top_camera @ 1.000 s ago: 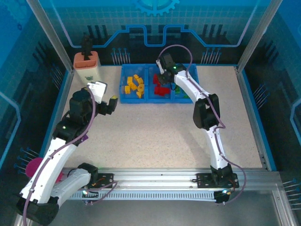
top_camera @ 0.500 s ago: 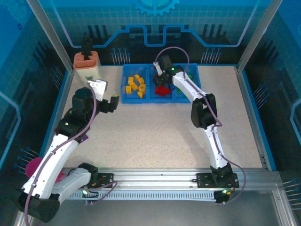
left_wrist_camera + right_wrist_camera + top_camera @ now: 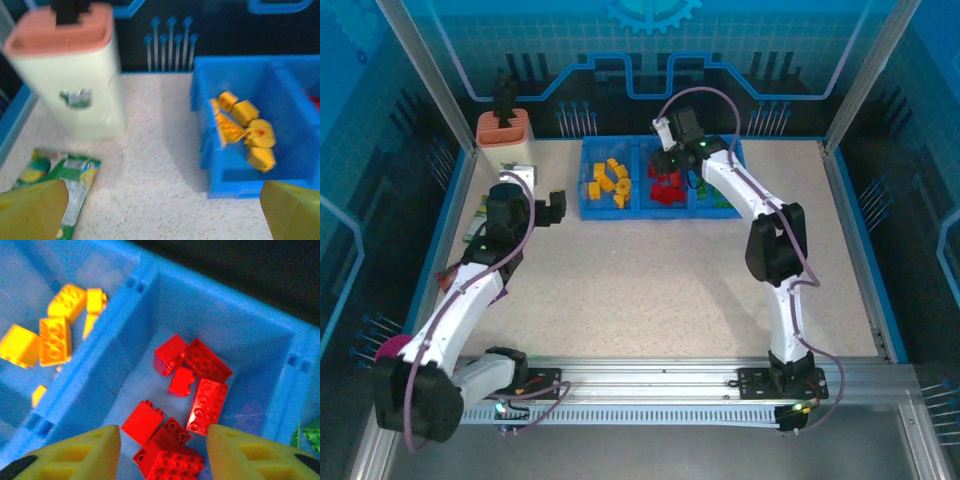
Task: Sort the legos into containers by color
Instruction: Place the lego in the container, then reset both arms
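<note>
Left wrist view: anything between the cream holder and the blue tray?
Nothing. In the left wrist view, only bare speckled tabletop separates the cream holder from the blue tray. The green snack packet lies in front of the holder, off that stretch.

I see the table (image 3: 660,290) with a speckled beige top and a blue border at its sides. At the far edge, about the middle, stands the tray (image 3: 636,180). In the far left corner stands the holder (image 3: 504,145), apart from the tray. On the near side of the holder, close to it, a green packet (image 3: 60,180) lies flat on the table.
</note>
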`<state>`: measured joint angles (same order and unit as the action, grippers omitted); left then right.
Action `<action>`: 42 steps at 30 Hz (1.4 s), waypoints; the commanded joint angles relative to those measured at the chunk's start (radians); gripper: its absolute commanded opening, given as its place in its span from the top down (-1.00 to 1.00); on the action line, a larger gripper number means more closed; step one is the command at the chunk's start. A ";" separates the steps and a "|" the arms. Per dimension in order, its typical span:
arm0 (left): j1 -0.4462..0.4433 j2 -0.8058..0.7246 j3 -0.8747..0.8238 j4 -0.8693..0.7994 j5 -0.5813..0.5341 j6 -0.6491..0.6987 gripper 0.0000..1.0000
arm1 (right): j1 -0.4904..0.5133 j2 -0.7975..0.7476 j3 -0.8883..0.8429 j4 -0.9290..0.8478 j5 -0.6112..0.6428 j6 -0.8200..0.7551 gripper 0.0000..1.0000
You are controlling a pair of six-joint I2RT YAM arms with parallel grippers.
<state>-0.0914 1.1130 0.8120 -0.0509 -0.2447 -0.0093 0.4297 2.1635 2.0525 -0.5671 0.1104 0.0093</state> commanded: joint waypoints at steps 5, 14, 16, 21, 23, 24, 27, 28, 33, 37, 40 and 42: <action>0.125 0.077 -0.261 0.457 0.062 -0.026 -0.98 | -0.032 -0.287 -0.284 0.132 -0.122 -0.021 -0.77; 0.139 0.256 -0.438 0.833 0.120 -0.078 -0.98 | -0.099 -0.603 -0.662 0.224 -0.089 0.005 -1.00; 0.139 0.300 -0.455 0.889 0.135 -0.074 -0.99 | -0.116 -0.675 -0.761 0.270 -0.079 0.001 -1.00; 0.127 0.465 -0.526 1.201 0.182 -0.033 -0.98 | -0.156 -0.854 -1.014 0.390 -0.043 -0.002 -1.00; 0.127 0.430 -0.511 1.111 0.186 -0.043 -0.99 | -0.177 -0.909 -1.080 0.409 -0.030 0.003 -1.00; 0.127 0.446 -0.498 1.120 0.195 -0.034 -0.99 | -0.188 -0.932 -1.110 0.418 -0.015 0.005 -1.00; 0.123 0.442 -0.437 0.997 0.239 -0.013 -0.99 | -0.225 -0.984 -1.259 0.546 0.088 -0.006 -1.00; 0.115 0.439 -0.432 0.980 0.234 -0.005 -0.98 | -0.235 -1.000 -1.329 0.641 0.088 -0.050 -1.00; 0.110 0.439 -0.430 0.980 0.224 -0.001 -0.99 | -0.315 -1.004 -1.660 1.177 0.039 -0.088 -1.00; 0.110 0.441 -0.430 0.980 0.224 -0.001 -0.98 | -0.332 -0.922 -1.692 1.226 0.050 -0.075 -1.00; 0.110 0.441 -0.432 0.980 0.224 0.000 -0.99 | -0.327 -0.886 -1.734 1.311 0.030 -0.073 -1.00; 0.110 0.441 -0.431 0.980 0.224 0.000 -0.99 | -0.336 -0.860 -1.744 1.381 0.018 -0.081 -1.00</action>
<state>0.0219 1.5570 0.3698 0.9241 -0.0437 -0.0238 0.1101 1.2758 0.3294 0.6098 0.1455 -0.0612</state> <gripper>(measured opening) 0.993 0.997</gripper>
